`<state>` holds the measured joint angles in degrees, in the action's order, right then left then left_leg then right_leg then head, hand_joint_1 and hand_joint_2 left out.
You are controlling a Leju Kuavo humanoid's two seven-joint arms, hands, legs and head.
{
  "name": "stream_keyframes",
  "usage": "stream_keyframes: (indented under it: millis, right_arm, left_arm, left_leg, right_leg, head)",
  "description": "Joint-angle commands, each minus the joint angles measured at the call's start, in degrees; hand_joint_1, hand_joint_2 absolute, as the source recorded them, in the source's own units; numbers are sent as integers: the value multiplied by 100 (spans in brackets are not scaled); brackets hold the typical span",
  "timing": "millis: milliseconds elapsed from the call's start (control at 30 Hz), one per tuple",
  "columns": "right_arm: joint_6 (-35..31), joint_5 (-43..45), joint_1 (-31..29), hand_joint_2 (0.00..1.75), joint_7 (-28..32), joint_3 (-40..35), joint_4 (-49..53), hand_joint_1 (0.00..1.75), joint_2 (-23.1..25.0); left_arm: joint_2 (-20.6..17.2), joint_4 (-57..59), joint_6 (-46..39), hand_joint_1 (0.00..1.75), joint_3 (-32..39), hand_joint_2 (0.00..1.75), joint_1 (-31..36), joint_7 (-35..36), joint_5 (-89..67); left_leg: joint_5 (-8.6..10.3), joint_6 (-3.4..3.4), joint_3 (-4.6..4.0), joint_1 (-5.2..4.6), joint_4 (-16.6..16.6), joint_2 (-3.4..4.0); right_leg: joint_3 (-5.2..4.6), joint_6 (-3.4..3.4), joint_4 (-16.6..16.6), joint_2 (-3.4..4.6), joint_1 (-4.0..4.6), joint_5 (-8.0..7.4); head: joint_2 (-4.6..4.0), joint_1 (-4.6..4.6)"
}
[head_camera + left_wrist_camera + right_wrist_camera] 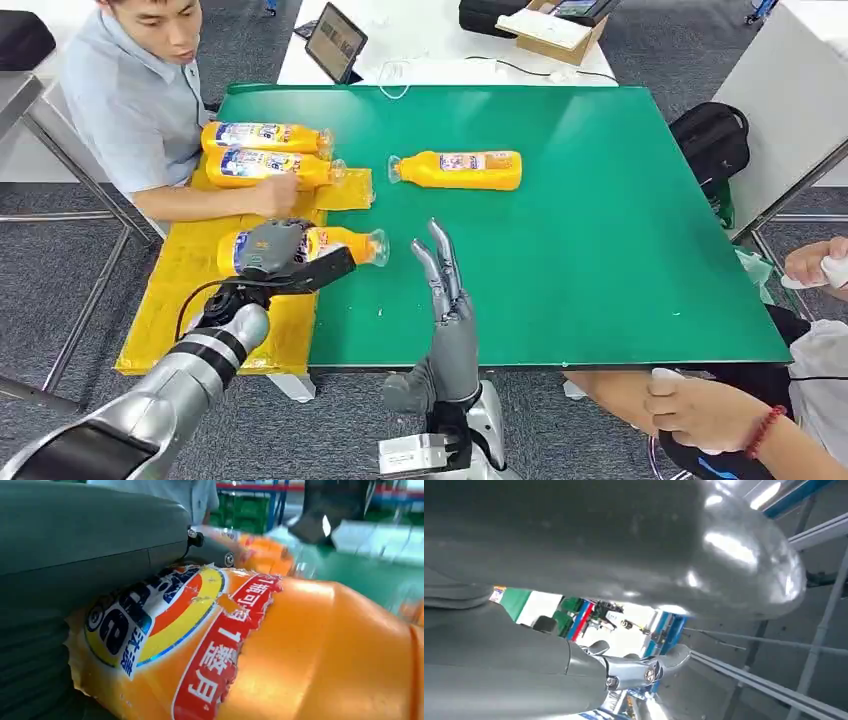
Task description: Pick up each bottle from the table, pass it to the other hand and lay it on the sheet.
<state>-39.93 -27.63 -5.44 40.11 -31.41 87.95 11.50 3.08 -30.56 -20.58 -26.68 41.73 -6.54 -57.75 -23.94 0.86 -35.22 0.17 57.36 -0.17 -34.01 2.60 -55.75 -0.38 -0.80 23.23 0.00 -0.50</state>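
My left hand (pixel 282 253) grips an orange bottle (pixel 340 243) lying on its side, its clear cap end over the green table beside the yellow sheet (pixel 190 290). The left wrist view has that bottle's label (pixel 200 645) close up against my palm (pixel 75 555). My right hand (pixel 448 300) stands upright over the table's front middle, fingers straight and apart, holding nothing; its thumb and fingers (pixel 624 672) point to the right in the right wrist view. Two more orange bottles (pixel 265 137) (pixel 280 167) lie on the sheet's far end. Another bottle (pixel 460 170) lies on the green table (pixel 600 230).
A person sits at the table's left with a hand (pixel 272 195) on the sheet by the bottles. Another person's hands (pixel 700 405) are at the front right corner. A tablet (pixel 335 42) and a box (pixel 560 30) sit on the white table behind.
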Motion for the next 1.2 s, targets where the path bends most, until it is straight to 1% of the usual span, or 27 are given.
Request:
stream_keyframes:
  millis: [33, 67, 133, 267, 300, 333, 367, 400, 433, 467, 500, 533, 567, 600, 667, 700, 767, 867, 900, 933, 967, 1000, 1033, 1067, 1133, 1167, 1200]
  right_arm:
    - [-7, 228, -191, 0, -11, -125, -588, 0, -249]
    - [-7, 228, -191, 0, -11, -125, -588, 0, -249]
    - [-7, 228, -191, 0, -11, -125, -588, 0, -249]
    - [-7, 228, -191, 0, -11, -125, -588, 0, -249]
    - [-7, 242, -193, 0, -11, -136, -632, 0, -270]
    - [-7, 329, -238, 0, -11, -145, -715, 0, -315]
    - [-7, 324, -228, 0, -11, -140, -733, 0, -298]
    - [-7, 369, -243, 0, -11, -114, -876, 0, -313]
    - [-7, 405, -261, 0, -11, -111, -918, 0, -333]
    - [-7, 397, -265, 0, -11, -98, -946, 0, -338]
    - [-7, 421, -276, 0, -11, -107, -994, 0, -346]
    - [-7, 457, -302, 0, -11, -137, -1061, 0, -373]
    - [-7, 455, -299, 0, -11, -129, -1075, 0, -371]
    - [-7, 495, -324, 0, -11, -143, -1167, 0, -380]
    - [-7, 489, -336, 0, -11, -105, -1210, 0, -389]
    - [-7, 487, -330, 0, -11, -92, -1209, 0, -395]
    - [-7, 354, -268, 0, -11, 28, -1122, 0, -354]
    - [-7, 354, -268, 0, -11, 28, -1122, 0, -354]
    - [-7, 288, -257, 0, -11, 59, -1109, 0, -336]
    - [-7, 219, -242, 0, -11, 101, -1081, 0, -319]
    - [-7, 29, -190, 0, -11, 193, -978, 0, -282]
    - [-7, 24, -183, 0, -11, 197, -954, 0, -277]
    - [-7, -146, -124, 0, -11, 267, -826, 0, -239]
    - [-7, -326, -46, 175, -11, 302, -630, 0, -203]
    - [-7, -418, 3, 175, -11, 320, -526, 0, -180]
    - [-7, -676, 90, 175, -11, 384, -348, 0, -144]
    - [-7, -750, 124, 175, -11, 373, -304, 0, -146]
  left_arm:
    - [34, 1341, 832, 175, -410, 175, 635, 292, -59]
    - [34, 1341, 832, 175, -410, 175, 635, 292, -59]
    - [34, 1341, 832, 175, -410, 175, 635, 292, -59]
    - [34, 1341, 832, 173, -410, 175, 635, 292, -59]
    - [40, 1377, 946, 152, -397, 175, 603, 323, -67]
    - [59, 1440, 905, 150, -349, 175, 599, 334, -34]
    - [70, 1444, 950, 119, -358, 175, 584, 336, -46]
    - [133, 1437, 1114, 21, -271, 175, 515, 339, 25]
    - [189, 1426, 1314, 23, -101, 175, 462, 239, 191]
    - [233, 1417, 1434, 5, 63, 175, 420, 154, 364]
    - [284, 1417, 1622, 0, 283, 175, 388, 13, 617]
    - [323, 1383, 1962, 0, 551, 175, 327, -317, 953]
    - [336, 1379, 2033, 0, 640, 175, 308, -377, 1057]
    - [356, 1325, 2367, 0, 951, 175, 249, -756, 1453]
    - [386, 1174, 2589, 0, 1299, 175, 164, -1227, 1902]
    - [404, 1047, 2567, 0, 1402, 0, 115, -1451, 2047]
    - [466, 754, 2516, 0, 1623, 0, 19, -1699, 2389]
    - [466, 754, 2516, 0, 1623, 0, 19, -1699, 2389]
    - [517, 575, 2460, 0, 1786, 0, -17, -1821, 2605]
    - [526, 485, 2411, 0, 1823, 175, -42, -1868, 2681]
    - [581, 212, 2134, 0, 2011, 175, -121, -2038, 2933]
    - [599, 161, 2106, 0, 2074, 175, -139, -2057, 3016]
    - [720, -195, 1933, 0, 2468, 175, -259, -2147, 3535]
    - [773, -643, 1825, 0, 2566, 175, -436, -2180, 3859]
    - [805, -936, 1778, 0, 2617, 175, -563, -2202, 4060]
    - [865, -1419, 1722, 0, 2694, 175, -797, -2201, 4457]
    - [869, -1605, 1729, 0, 2666, 175, -898, -2179, 4545]
  left_leg:
    - [-3, -3, 13, 4, -3, 1]
    - [-9, -6, 27, 7, -2, 5]
    - [-3, -3, 13, 3, -3, 1]
    - [-12, -5, 23, 7, 4, 3]
    - [-9, -4, 19, 5, 1, 3]
    - [-4, -3, 9, 6, 0, 3]
    - [-10, -4, 27, 6, -1, 5]
    - [-5, -2, 16, 4, -3, 5]
    - [-11, -4, 29, 7, 0, 6]
    - [-6, -3, 22, 4, -4, 2]
    - [-4, -2, 20, 3, -5, 2]
    - [-11, -4, 35, 6, -4, 7]
    - [-6, -2, 27, 0, -8, 5]
    - [-5, -2, 23, 1, -6, 1]
    - [-6, -3, 31, 2, -9, 7]
    - [-6, -2, 37, 1, -10, 6]
    - [-7, -2, 46, -1, -11, 8]
    - [-5, -2, 40, 1, -6, -2]
    - [-4, -2, 35, 1, -4, -2]
    - [-9, -3, 43, 3, -3, -1]
    - [-6, -3, 37, 3, -3, 1]
    - [-4, -2, 33, 0, -3, -1]
    - [-12, -4, 43, 3, 1, 1]
    - [-5, -3, 29, 3, 0, -3]
    - [-5, -3, 30, 2, 0, -3]
    - [-11, -4, 37, 4, 3, -3]
    - [-5, -2, 26, 2, 1, -7]
  right_leg:
    - [15, -6, 5, 1, 4, 2]
    - [28, -10, 7, 5, 8, 6]
    - [14, -6, 4, 1, 4, 2]
    - [23, -11, -2, 4, 8, 10]
    - [19, -9, 1, 3, 6, 7]
    - [10, -5, 3, 3, 6, 1]
    - [27, -9, 5, 6, 7, 6]
    - [16, -5, 5, 5, 5, 2]
    - [29, -9, 4, 7, 7, 7]
    - [23, -7, 7, 3, 5, 4]
    - [21, -5, 8, 3, 3, 3]
    - [36, -9, 8, 8, 6, 7]
    - [27, -6, 8, 6, 1, 3]
    - [26, -6, 8, 2, 2, 3]
    - [34, -6, 12, 8, 3, 1]
    - [41, -5, 12, 5, 1, 1]
    - [49, -7, 11, 6, 0, 1]
    - [43, -7, 7, -4, 2, 3]
    - [38, -5, 6, -4, 3, 2]
    - [47, -9, 6, -3, 5, 6]
    - [40, -7, 6, -2, 4, 4]
    - [34, -6, 3, -5, 1, 4]
    - [45, -10, 2, -2, 5, 10]
    - [31, -6, 2, -7, 4, 5]
    - [31, -6, 2, -8, 4, 5]
    - [39, -9, 0, -7, 6, 11]
    - [29, -6, 1, -11, 3, 7]
  head:
    - [0, 0]
    - [0, 0]
    - [0, 0]
    - [0, 0]
    - [0, 0]
    - [0, 0]
    - [0, 0]
    - [0, 0]
    - [0, 0]
    - [0, 0]
    - [0, 0]
    - [0, 0]
    - [0, 0]
    - [0, 0]
    - [0, 0]
    - [0, 0]
    - [0, 0]
    - [0, -2]
    - [0, 0]
    - [0, 0]
    - [0, 0]
    - [0, 0]
    - [0, 0]
    - [0, 0]
    - [0, 0]
    - [0, 0]
    - [0, 0]
